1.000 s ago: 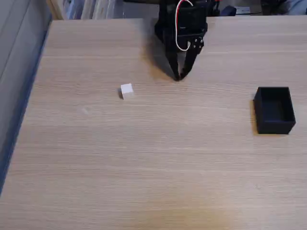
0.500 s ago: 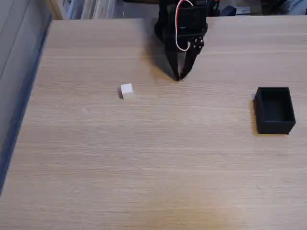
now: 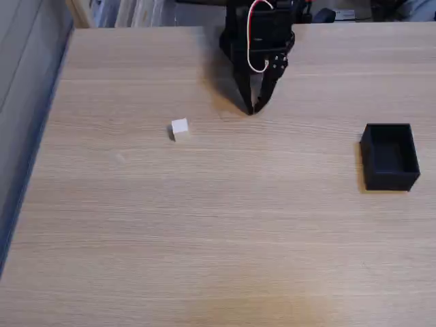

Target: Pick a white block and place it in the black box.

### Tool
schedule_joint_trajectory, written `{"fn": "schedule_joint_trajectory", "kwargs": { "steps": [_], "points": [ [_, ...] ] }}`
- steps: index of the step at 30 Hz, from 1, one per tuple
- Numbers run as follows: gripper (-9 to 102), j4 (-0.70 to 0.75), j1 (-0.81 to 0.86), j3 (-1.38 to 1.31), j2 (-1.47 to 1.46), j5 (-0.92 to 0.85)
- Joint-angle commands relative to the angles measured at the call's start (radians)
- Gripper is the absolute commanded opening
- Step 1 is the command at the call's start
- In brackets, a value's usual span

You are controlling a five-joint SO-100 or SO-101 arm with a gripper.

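1. First, locate the black box (image 3: 389, 156), empty, nearest the camera at the fixed view's right.
2. Locate the white block (image 3: 180, 128) left of centre, untouched on the table (image 3: 204, 238).
3. Spread the gripper (image 3: 251, 109), fingertips together to the right of the block, then lower astride the block.

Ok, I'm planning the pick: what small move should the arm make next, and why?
Probably swing the gripper left in the fixed view toward the white block and open the fingers. They meet at the tips, empty, well apart from the block, and the black box holds nothing.
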Motion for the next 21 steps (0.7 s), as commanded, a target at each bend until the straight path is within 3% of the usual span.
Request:
{"fn": "schedule_joint_trajectory", "kwargs": {
  "steps": [1, 21],
  "points": [
    [0, 0.005, 0.011, 0.015, 0.006, -0.008],
    [0, 0.006, -0.002, 0.014, 0.006, -0.003]
  ]
}}
